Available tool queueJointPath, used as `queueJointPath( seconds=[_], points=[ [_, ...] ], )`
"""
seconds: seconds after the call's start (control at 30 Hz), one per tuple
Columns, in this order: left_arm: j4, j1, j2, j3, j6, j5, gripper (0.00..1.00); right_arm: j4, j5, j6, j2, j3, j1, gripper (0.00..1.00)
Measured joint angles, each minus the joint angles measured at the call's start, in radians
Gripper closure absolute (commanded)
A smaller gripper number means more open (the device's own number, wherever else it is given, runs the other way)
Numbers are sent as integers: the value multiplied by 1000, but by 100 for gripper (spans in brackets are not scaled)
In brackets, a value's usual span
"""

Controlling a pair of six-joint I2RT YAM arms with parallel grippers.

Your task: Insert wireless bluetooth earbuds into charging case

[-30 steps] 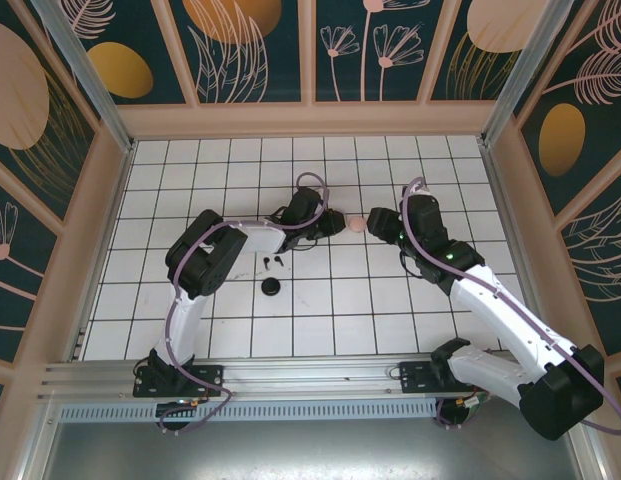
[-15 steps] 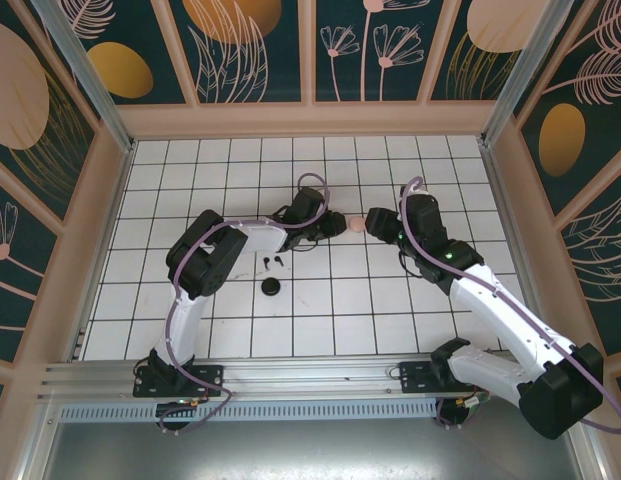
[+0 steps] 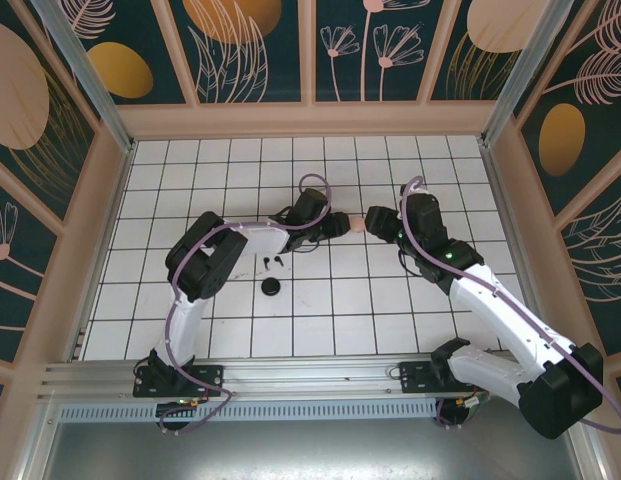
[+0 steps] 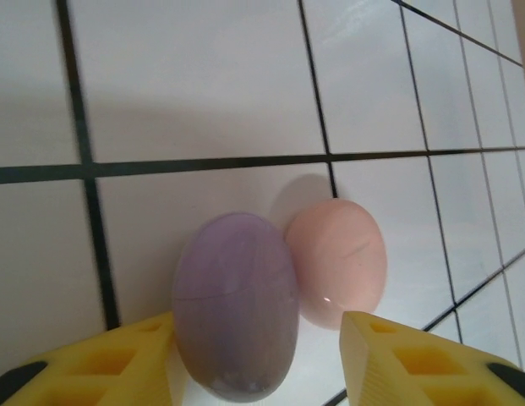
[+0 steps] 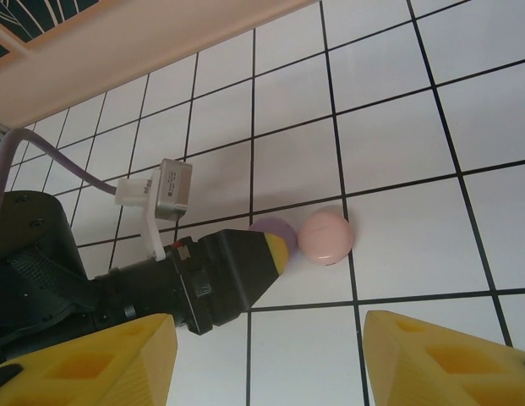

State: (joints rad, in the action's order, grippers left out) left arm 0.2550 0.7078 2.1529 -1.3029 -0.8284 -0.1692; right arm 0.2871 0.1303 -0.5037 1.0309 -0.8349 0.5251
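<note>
A closed lilac charging case (image 4: 235, 304) lies on the white tiles, touching a closed pale pink case (image 4: 338, 262) on its right. My left gripper (image 4: 258, 328) is open around the lilac case. One yellow finger (image 4: 101, 372) rests against it and the other finger (image 4: 414, 364) stands clear of it. From above, my left gripper (image 3: 337, 222) is just left of the pink case (image 3: 357, 223). My right gripper (image 3: 376, 222) faces it from the right, open and holding nothing. Two black earbuds (image 3: 271, 261) lie loose on the floor.
A black round case (image 3: 272, 288) sits on the tiles near the black earbuds, toward the near side. The left arm's black wrist and cable (image 5: 144, 279) reach in front of my right gripper (image 5: 269, 326). A beige wall edge (image 5: 144, 42) runs behind.
My left gripper's jaws have parted and let go of the lilac case. The gripper has shifted slightly right toward the pink case. The right arm has not moved.
</note>
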Motion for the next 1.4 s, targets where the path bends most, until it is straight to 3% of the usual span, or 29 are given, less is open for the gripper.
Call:
queueJointPath(
  seconds=[0.13, 0.4, 0.53, 0.6, 0.8, 0.9, 0.97, 1.23, 1.4],
  points=[
    [-39, 0, -42, 35, 23, 57, 45, 0, 0, 0, 0, 0, 0, 39],
    [-57, -1, -191, 90, 114, 145, 43, 0, 0, 7, 0, 0, -1, 26],
    [-50, -1, -332, 144, 176, 203, 42, 0, -3, 17, 0, 0, -2, 13],
    [-42, -1, -410, 174, 209, 237, 41, 0, -4, 19, 0, 0, -2, 1],
    [6, -1, -662, 298, 326, 361, 36, 0, 5, 26, 0, 0, -2, 1],
    [37, -1, -776, 378, 383, 424, 22, 0, 10, 27, 0, -1, -2, 1],
    [48, -1, -836, 425, 416, 462, 2, 0, 12, 28, 0, -2, -2, 1],
    [85, -1, -999, 541, 492, 578, 1, 0, 30, 48, 8, -62, -2, 1],
    [132, -1, -1164, 624, 490, 698, 1, -11, -43, 60, 45, -115, -2, 1]
  ],
)
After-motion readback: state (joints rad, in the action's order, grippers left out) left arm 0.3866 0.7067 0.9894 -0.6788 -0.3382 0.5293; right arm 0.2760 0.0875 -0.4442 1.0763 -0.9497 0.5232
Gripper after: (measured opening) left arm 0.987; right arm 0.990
